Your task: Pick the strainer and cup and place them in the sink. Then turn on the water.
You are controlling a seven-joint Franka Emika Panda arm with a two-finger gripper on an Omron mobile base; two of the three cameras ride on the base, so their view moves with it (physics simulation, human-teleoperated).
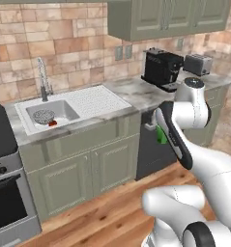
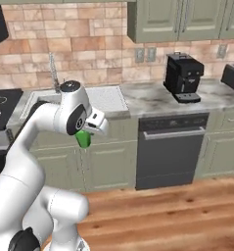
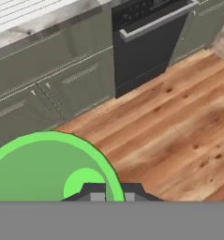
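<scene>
- In the left base view we see the round speckled grey mesh strainer (image 1: 43, 116) lying in the white rectangular sink (image 1: 25, 118), its short red handle at its edge.
- The hand view looks into the bright green tapered cup (image 3: 48, 168); the end effector (image 3: 111, 191) is clenched on its rim.
- The cup hangs off the marble surface (image 1: 136, 91), over open wooden floor (image 3: 179, 126), before the dark dishwasher (image 2: 170, 147).

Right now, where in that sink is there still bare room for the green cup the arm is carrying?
The right part of the sink basin is bare; its left front is crowded by the strainer and its red handle. The gripper holds the cup out over the floor.
</scene>
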